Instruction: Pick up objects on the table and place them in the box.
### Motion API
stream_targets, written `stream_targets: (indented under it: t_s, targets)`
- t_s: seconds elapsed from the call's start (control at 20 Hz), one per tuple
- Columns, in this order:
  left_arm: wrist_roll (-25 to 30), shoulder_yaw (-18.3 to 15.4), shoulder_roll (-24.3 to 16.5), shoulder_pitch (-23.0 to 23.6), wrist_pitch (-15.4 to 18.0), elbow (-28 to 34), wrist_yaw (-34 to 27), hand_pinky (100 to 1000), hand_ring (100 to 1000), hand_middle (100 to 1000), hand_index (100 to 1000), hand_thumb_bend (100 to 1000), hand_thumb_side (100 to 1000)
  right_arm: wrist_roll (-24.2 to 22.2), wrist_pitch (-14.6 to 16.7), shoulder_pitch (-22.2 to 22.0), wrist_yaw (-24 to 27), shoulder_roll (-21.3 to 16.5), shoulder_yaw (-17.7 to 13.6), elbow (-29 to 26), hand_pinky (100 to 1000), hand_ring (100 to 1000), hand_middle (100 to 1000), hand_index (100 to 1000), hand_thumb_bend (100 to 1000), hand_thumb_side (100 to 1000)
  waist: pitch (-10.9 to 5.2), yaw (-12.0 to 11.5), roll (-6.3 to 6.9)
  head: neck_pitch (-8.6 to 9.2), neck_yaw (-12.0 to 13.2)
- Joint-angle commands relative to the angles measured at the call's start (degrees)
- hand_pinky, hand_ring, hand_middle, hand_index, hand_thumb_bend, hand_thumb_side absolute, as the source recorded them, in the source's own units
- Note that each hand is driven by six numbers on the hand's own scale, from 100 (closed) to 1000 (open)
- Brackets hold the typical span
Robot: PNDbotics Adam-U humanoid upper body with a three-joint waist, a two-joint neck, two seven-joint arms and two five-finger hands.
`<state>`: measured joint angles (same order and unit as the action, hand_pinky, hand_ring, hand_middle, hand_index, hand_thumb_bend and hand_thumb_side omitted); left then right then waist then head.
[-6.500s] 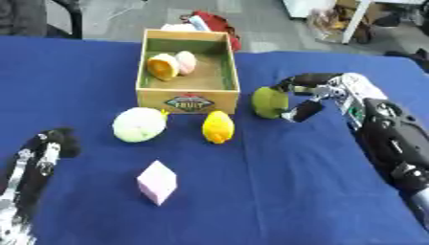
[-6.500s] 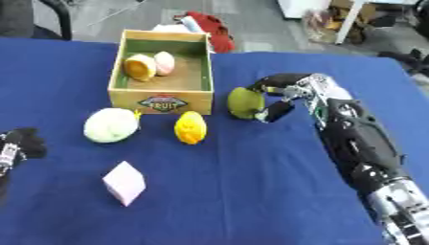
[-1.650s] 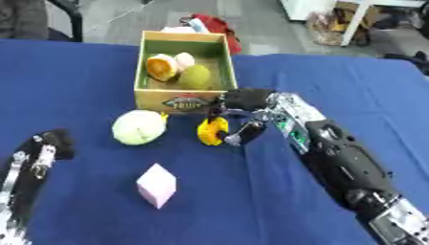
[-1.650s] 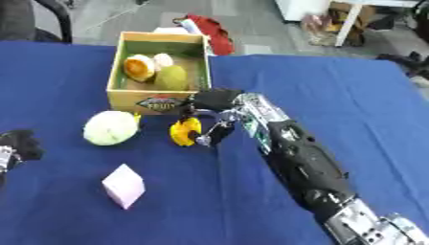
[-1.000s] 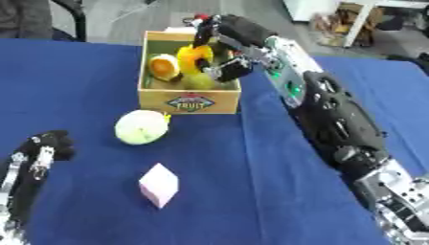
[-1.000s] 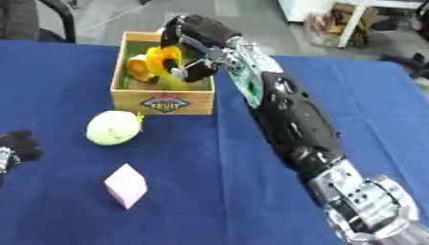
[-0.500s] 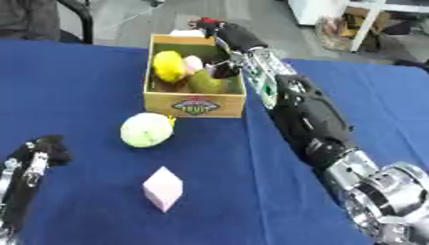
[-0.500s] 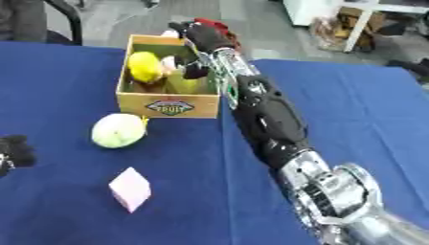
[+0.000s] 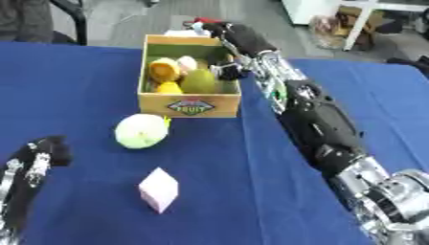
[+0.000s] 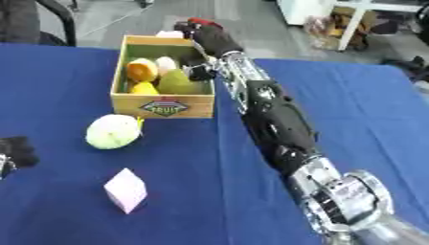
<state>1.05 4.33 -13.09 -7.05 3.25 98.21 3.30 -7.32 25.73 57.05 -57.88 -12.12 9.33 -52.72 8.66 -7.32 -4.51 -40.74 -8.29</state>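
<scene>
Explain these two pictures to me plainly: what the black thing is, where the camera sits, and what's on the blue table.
Both pictures come from one stereo camera in a humanoid robot's head, looking down at its work. The long black and silver limb is its right arm; the right hand reaches over the far end of a wooden box; what its fingers are doing can't be made out. The box holds several fruits, yellow, orange and green. On the blue table lie a pale green round fruit and a pink block. The left hand rests idle at the lower left.
</scene>
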Motion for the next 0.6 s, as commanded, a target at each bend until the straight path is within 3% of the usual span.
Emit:
stream_targets:
  t_s: [0.05,0.2,0.3,0.45,0.5,0.6]
  targets:
    - [-0.4,-0.6,-0.8,-0.1,0.0,0.8,0.2,664,599,585,750,100,765,-8.8,7.9,-2.0,11.7,-4.8,4.9,-9.5,813,778,773,959,100,198,-0.87,0.5,-0.04,-0.08,0.5]
    - [-0.5,-0.7,-0.9,0.0,0.1,0.8,0.3,664,599,585,750,100,763,-18.3,11.3,-5.6,21.5,-6.9,9.0,-16.9,829,818,805,976,100,198,-1.06,1.0,-0.05,-0.32,0.7]
    - [-0.5,-0.6,-0.9,0.0,0.1,0.8,0.3,664,598,585,750,100,762,-24.7,12.7,-7.2,24.8,-7.6,11.7,-21.1,850,866,847,991,100,201,-1.14,1.2,-0.01,-0.43,0.8]
    - [-0.5,-0.6,-0.9,0.0,0.1,0.8,0.3,665,598,586,750,100,761,-34.2,14.6,-8.4,26.5,-7.1,15.5,-24.8,863,898,881,998,100,206,-1.23,1.2,0.11,-0.46,0.7]
    - [-0.5,-0.6,-0.9,0.0,0.1,0.8,0.3,664,598,585,750,100,760,-36.7,15.3,-8.4,26.3,-6.5,16.6,-25.6,871,922,908,1000,100,301,-1.27,1.1,0.17,-0.44,0.6]
    - [-0.5,-0.6,-0.8,-0.1,0.1,0.8,0.3,665,597,586,750,100,759,-40.5,16.9,-8.3,24.5,-5.0,18.2,-26.6,878,946,930,1000,100,340,-1.31,1.1,0.29,-0.36,0.6]
